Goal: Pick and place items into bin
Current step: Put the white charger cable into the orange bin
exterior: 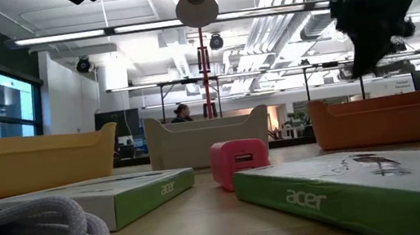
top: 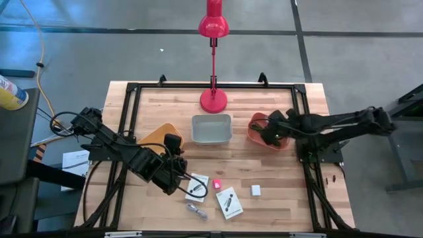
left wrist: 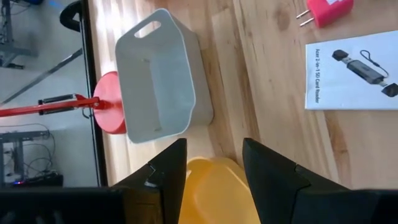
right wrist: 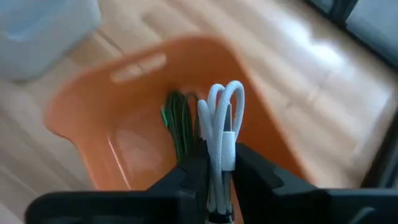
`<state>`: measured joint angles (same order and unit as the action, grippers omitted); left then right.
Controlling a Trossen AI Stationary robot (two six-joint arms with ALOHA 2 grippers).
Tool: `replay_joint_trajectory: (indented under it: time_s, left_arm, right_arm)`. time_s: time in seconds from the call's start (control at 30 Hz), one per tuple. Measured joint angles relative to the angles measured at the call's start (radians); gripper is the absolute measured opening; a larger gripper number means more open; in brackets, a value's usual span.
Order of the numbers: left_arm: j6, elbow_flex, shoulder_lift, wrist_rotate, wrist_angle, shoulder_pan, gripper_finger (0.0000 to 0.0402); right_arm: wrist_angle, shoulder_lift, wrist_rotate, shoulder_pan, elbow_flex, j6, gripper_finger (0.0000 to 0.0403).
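Note:
My right gripper (right wrist: 219,158) hangs over the orange bin (top: 259,136) and is shut on a coiled white cable (right wrist: 221,118). A green cable (right wrist: 179,124) lies in that bin. My left gripper (left wrist: 214,146) is open and empty by the yellow bin (left wrist: 211,186), pointing at the grey bin (top: 211,129). Near the table's near edge lie two white boxes with black print (top: 196,187) (top: 229,202), a pink cube with prongs (top: 216,184), a white cube (top: 256,190) and a pale braided cable (top: 196,211). The black clip is not seen. My right gripper pinches the white cable coil between its two fingers (right wrist: 252,171), across the bundled strands (right wrist: 219,146). The coil's loops (right wrist: 227,93) stick out past the fingertips. The coil is lifted clear, above the orange bin's opening.
A red desk lamp stands with its base (top: 213,100) at the far edge behind the grey bin. A black frame (top: 132,89) runs along the table's edges. Bare wood (top: 291,198) lies to the right of the white cube.

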<state>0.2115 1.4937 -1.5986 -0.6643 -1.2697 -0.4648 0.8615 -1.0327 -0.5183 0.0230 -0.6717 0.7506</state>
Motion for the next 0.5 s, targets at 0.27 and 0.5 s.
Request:
replay_joint_trajectory:
  time_s: [0.27,0.5]
  left_arm:
    - [0.030,0.000,0.000,0.017,0.001,0.000,0.0143]
    - [0.031,0.000,0.000,0.055,0.011,0.000,0.0143]
  right_arm:
    - [-0.027,-0.069,0.013,0.036,0.036,0.110,0.0057]
    - [-0.036,-0.071,-0.014,0.022,0.036,0.121,0.0066]
